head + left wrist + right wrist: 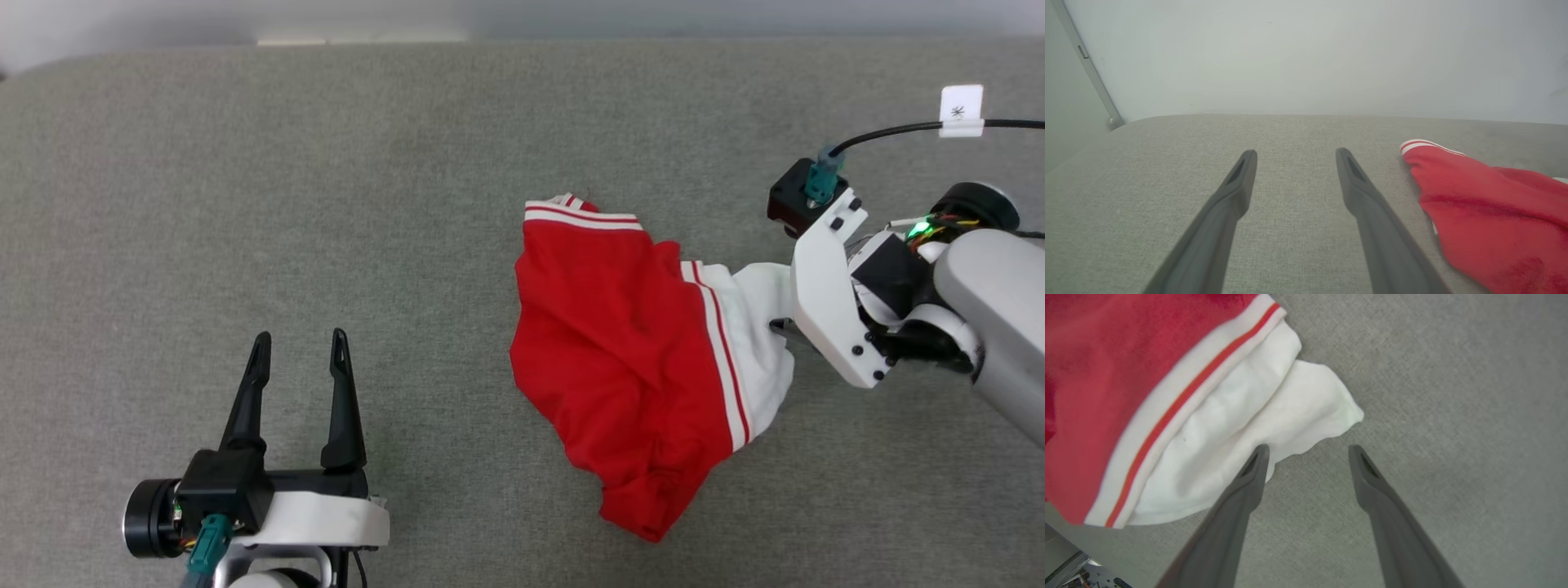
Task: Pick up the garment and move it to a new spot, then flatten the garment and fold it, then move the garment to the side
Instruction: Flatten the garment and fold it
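Note:
The garment (620, 343) lies crumpled on the grey padded surface (326, 204), right of centre. It is red, with red-white stripe trim and a white sleeve (755, 327) on its right side. My right gripper (784, 328) points down at that sleeve's edge. In the right wrist view the gripper (1308, 451) is open; its left fingertip (1259, 457) lies over the sleeve's (1241, 428) hem and the right one is over bare surface. Nothing is gripped. My left gripper (300, 335) stands open at the lower left, well clear of the garment (1494, 212), with nothing between the fingers of the gripper (1296, 152).
A black cable with a white tag (962, 110) runs to the right arm at the upper right. The padded surface ends at a pale wall (1306, 61) at the back. A thin metal rail (1094, 77) stands at the far left corner.

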Controlling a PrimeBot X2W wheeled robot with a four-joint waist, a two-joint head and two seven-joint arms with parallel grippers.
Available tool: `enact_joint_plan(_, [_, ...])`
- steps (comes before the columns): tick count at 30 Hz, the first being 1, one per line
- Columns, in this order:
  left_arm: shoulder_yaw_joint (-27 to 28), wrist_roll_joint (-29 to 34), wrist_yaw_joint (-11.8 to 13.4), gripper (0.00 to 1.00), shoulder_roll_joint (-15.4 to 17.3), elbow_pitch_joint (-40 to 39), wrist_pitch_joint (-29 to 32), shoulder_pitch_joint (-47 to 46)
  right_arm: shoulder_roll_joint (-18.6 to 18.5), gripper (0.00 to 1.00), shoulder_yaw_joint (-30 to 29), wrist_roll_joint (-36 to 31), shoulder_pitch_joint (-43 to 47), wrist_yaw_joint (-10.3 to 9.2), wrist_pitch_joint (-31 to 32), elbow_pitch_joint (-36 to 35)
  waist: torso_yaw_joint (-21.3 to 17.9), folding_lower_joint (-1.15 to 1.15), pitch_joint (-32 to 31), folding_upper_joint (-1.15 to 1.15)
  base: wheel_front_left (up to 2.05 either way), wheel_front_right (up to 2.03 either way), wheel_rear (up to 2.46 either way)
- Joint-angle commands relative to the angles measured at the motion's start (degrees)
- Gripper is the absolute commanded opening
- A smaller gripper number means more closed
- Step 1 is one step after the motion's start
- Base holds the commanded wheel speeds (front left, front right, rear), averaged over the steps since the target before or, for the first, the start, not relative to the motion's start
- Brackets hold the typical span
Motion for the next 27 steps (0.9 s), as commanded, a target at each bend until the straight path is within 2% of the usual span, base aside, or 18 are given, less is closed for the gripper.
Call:
enact_joint_plan(1, [-0.1, -0.3, 0.3, 1.00, -0.1, -0.1, -0.2, -0.9, 0.6, 1.00, 0.7, 0.1, -0.7, -0.05, -0.5, 0.9, 1.2, -0.01, 1.8, 0.00, 0.00, 0.00, 0.00])
enact_joint_plan(10, [-0.5, -0.7, 0.8, 1.00, -0.1, 0.5, -0.2, -2.9, 3.8, 1.00, 7.8, 1.0, 4.8, -0.04, -4.0, 6.6, 1.9, -0.01, 4.3, 0.00, 0.00, 0.00, 0.00])
enact_joint_plan(11, [-0.4, -0.7, 0.9, 1.00, -0.1, 0.6, -0.2, -3.0, 4.0, 0.62, 8.0, 0.8, 5.0, -0.03, -4.8, 6.5, 1.7, -0.01, 4.2, 0.00, 0.00, 0.00, 0.00])
enact_joint_plan(12, [-0.3, -0.7, 1.0, 1.00, -0.1, 0.7, -0.2, -3.0, 4.1, 0.00, 8.1, 0.8, 5.0, -0.03, -5.8, 6.6, 1.5, -0.01, 4.0, 0.00, 0.00, 0.00, 0.00])
enact_joint_plan(15, [0.1, -0.7, 1.1, 1.00, -0.1, 1.2, -0.2, -2.5, 3.6, 0.00, 7.7, 0.4, 2.9, -0.05, -10.1, 6.0, 0.6, -0.01, 2.5, 0.00, 0.00, 0.00, 0.00])
enact_joint_plan(20, [0.3, -0.7, 1.1, 1.00, -0.1, 1.9, -0.2, -0.5, 0.6, 0.00, 7.1, 0.1, -1.5, -0.05, -19.5, 3.5, -0.6, -0.01, -1.5, 0.00, 0.00, 0.00, 0.00])
enact_joint_plan(27, [1.6, 0.0, 1.2, 1.00, -0.1, 1.6, -0.2, 3.0, -7.9, 0.00, 6.1, 1.3, 0.3, -0.05, -27.3, -3.0, -2.8, -0.01, -6.3, 0.00, 0.00, 0.00, 0.00])
